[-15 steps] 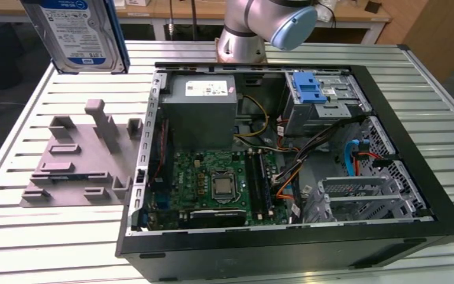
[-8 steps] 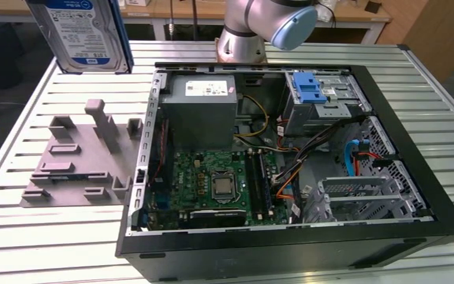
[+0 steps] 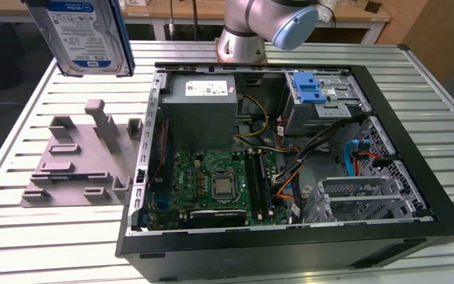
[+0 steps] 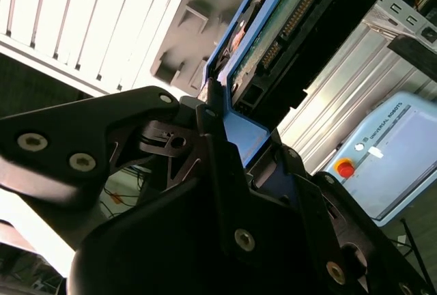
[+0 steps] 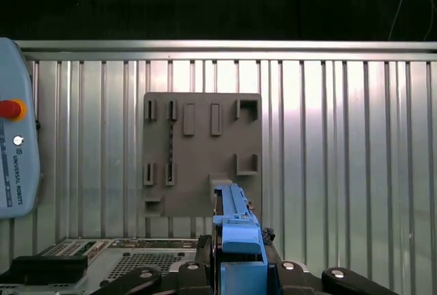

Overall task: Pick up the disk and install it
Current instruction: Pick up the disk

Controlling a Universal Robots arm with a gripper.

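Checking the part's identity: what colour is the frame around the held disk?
Blue. The frame around the disk shows best in the first wrist view.

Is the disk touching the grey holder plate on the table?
Apart. The exterior view shows the disk raised clear of the grey holder plate, table slats visible between them; in the first wrist view the plate's slots lie bare.

Disk (image 3: 85, 35) silver, white-blue label, blue frame; fixture (image 3: 77, 160) grey.

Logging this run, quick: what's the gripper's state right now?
Gripper: closed on the disk, gripping it by its blue frame and holding it in the air.
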